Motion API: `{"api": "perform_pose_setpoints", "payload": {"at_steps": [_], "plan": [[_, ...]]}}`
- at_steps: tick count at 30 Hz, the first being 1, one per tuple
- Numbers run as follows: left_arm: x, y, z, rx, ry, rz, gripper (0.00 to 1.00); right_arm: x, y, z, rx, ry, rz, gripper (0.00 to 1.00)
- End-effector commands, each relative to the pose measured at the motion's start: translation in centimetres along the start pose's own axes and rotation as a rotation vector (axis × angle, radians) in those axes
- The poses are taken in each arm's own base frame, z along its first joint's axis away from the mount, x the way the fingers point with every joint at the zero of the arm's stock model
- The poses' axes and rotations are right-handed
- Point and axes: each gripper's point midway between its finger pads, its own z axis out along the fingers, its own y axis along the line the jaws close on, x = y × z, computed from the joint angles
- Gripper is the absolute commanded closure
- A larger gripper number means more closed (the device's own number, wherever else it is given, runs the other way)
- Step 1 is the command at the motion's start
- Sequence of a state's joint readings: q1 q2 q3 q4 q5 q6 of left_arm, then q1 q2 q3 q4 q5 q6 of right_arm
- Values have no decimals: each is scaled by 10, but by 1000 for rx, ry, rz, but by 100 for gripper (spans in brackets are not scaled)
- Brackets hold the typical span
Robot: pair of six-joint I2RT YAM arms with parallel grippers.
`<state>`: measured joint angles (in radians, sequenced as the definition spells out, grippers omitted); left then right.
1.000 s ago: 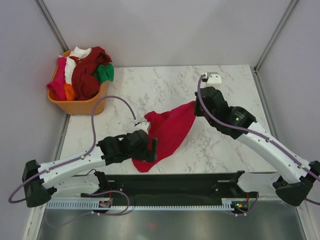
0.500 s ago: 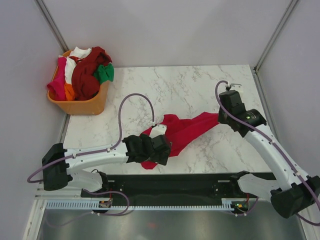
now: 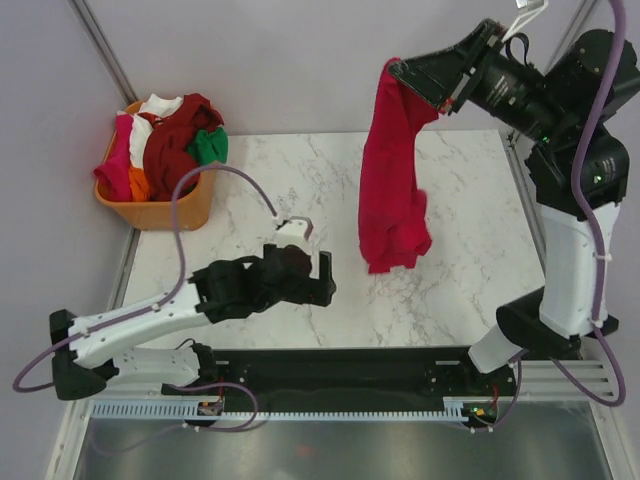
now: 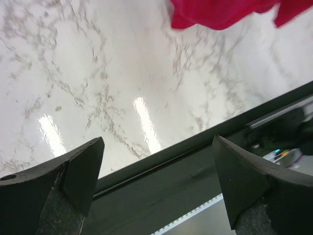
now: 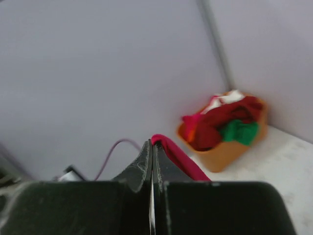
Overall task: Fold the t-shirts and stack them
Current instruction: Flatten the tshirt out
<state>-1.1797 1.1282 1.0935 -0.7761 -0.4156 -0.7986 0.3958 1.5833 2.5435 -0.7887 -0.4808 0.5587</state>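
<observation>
The orange plastic basket [image 3: 150,212] at the far left holds a heap of soft t-shirts [image 3: 170,145]; I cannot tell how many. My left gripper [image 4: 159,164] is wide and empty, low over the white marble counter [image 4: 98,73]. That wrist view shows only the bottom edge of the bright red t-shirt [image 4: 215,11]. My right gripper [image 3: 400,72] pinches its top, high up, and it hangs down.

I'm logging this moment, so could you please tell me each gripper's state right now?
Left gripper: open, holding nothing.
Right gripper: closed on the crimson t-shirt.
</observation>
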Motion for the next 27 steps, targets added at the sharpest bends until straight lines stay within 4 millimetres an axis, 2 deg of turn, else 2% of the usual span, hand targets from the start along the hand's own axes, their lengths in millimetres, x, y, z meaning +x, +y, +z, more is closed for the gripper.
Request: {"api": "perform_pose_setpoints", "payload": {"at_steps": [1,2,3,5,6,7,8,11,12,13,14,16,17,18,20,21,22,24,25,26,27], "plan": [[-63,8,-54,89,-205,-185,0,44,55,33,-485,347,369,100],[-68,12,-61,97,-226,-202,0,44,58,40,-533,339,364,100],[-75,17,-75,122,-263,-227,0,32,70,37,-593,291,311,100],[-81,25,-84,129,-297,-254,0,21,91,23,-687,308,327,100],[-84,28,-94,148,-322,-271,0,5,112,7,-818,232,240,100],[-86,30,-97,151,-332,-277,0,-4,129,-12,-879,239,287,100],[-87,31,-100,156,-338,-282,0,-9,146,-30,-933,216,233,100],[-90,30,-103,163,-346,-286,0,-8,175,-67,-971,219,156,100],[-91,29,-103,163,-346,-286,0,-3,170,-62,-933,239,188,100],[-91,28,-101,159,-342,-283,0,-5,176,-77,-903,217,155,100],[-90,28,-98,153,-336,-280,0,3,144,-55,-726,205,165,100],[-88,27,-92,140,-322,-272,0,8,105,-46,-547,182,160,100],[-84,26,-82,117,-299,-259,0,15,83,-47,-447,180,147,100],[-81,25,-76,103,-285,-251,0,36,43,-25,-313,196,209,100],[-77,24,-65,79,-261,-237,0,70,-3,-14,-147,236,246,100],[-75,24,-61,69,-250,-232,0,107,-45,-8,-17,304,257,100],[-75,23,-61,70,-250,-231,0,112,-74,-9,127,265,216,100],[-78,25,-71,94,-274,-244,0,124,-104,-17,269,268,155,100],[-81,26,-78,108,-288,-253,0,115,-114,-22,343,223,115,100],[-82,28,-83,120,-302,-261,0,112,-117,-26,371,216,102,100],[-85,29,-91,136,-318,-270,0,96,-109,-28,364,179,74,100]]}}
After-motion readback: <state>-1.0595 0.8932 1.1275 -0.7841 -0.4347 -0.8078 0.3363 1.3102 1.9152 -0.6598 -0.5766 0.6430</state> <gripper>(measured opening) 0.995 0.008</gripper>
